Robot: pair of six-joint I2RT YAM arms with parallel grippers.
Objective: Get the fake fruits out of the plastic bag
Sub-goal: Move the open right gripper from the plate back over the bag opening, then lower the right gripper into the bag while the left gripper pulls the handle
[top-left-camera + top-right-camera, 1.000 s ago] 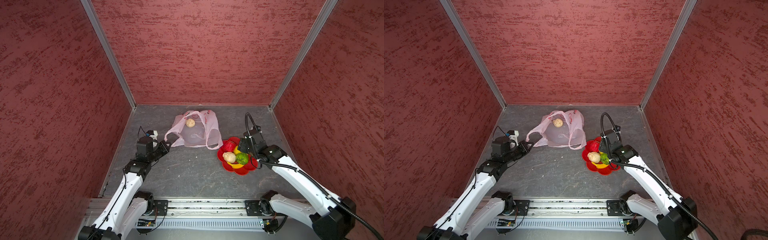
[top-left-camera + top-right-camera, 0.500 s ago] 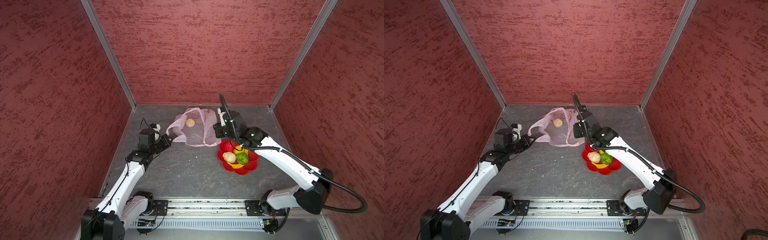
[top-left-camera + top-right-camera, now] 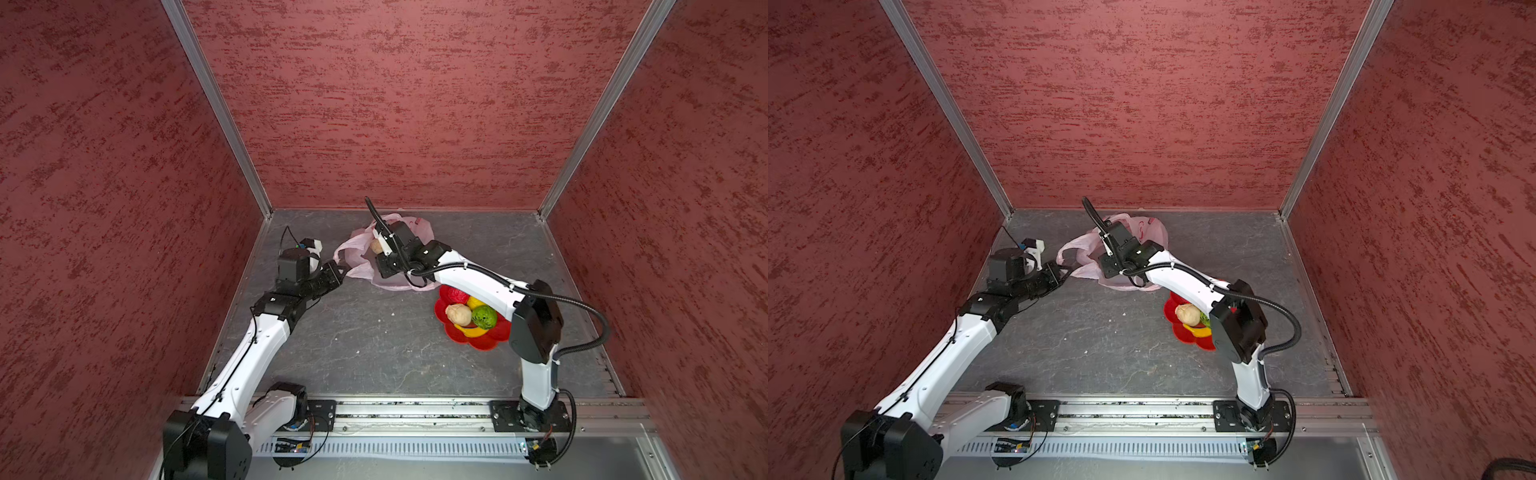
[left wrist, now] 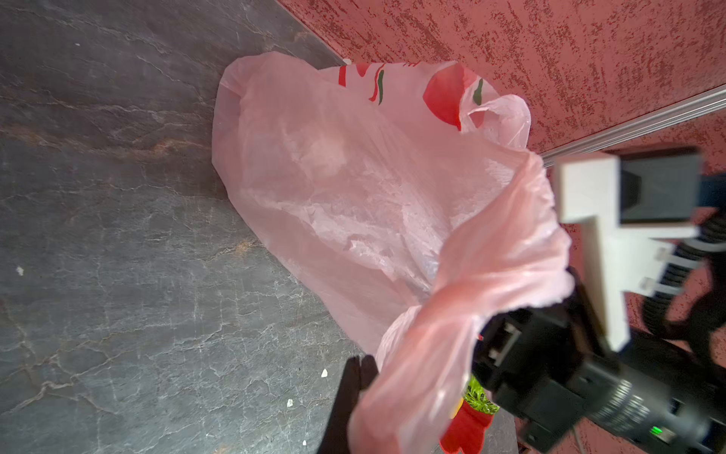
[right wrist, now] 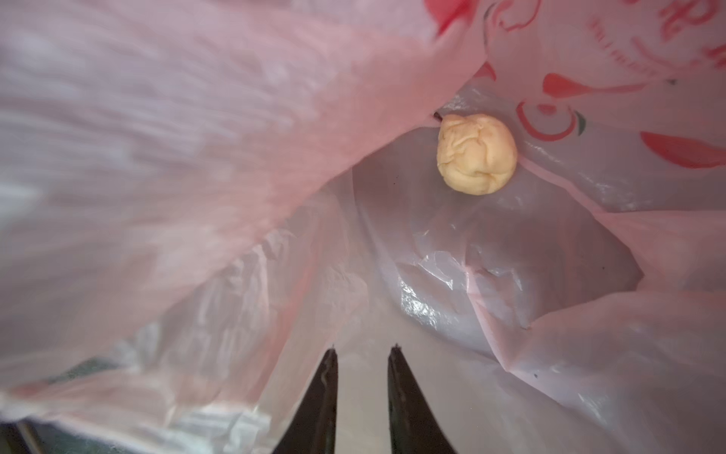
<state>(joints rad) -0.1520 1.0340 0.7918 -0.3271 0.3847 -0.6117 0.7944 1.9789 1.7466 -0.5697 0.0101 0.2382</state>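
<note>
The pale pink plastic bag [image 3: 419, 227] [image 4: 353, 177] lies crinkled near the back wall. My left gripper [image 3: 340, 268] [image 4: 358, 371] is shut on one of its loop handles and holds the mouth up. My right gripper [image 5: 363, 350] reaches into the bag's mouth, jaws a narrow gap apart with nothing between them. One pale beige lumpy fruit [image 5: 476, 153] [image 3: 376, 246] lies inside the bag, ahead of those fingertips and not touching them. Other fake fruits sit in the dish: a red one, a beige ball [image 3: 458, 314], a green speckled ball [image 3: 484, 317], a rounded yellow one and a yellow banana [image 3: 471, 331].
The red flower-shaped dish [image 3: 478, 343] [image 3: 1187, 338] stands on the grey floor to the right of the bag, partly under my right forearm. Red textured walls close in on three sides. A metal rail [image 3: 415, 409] runs along the front edge.
My right arm swung from over the dish to the bag and pushed into its mouth while its jaws narrowed. The left gripper kept its hold on the handle and shifted slightly back.
</note>
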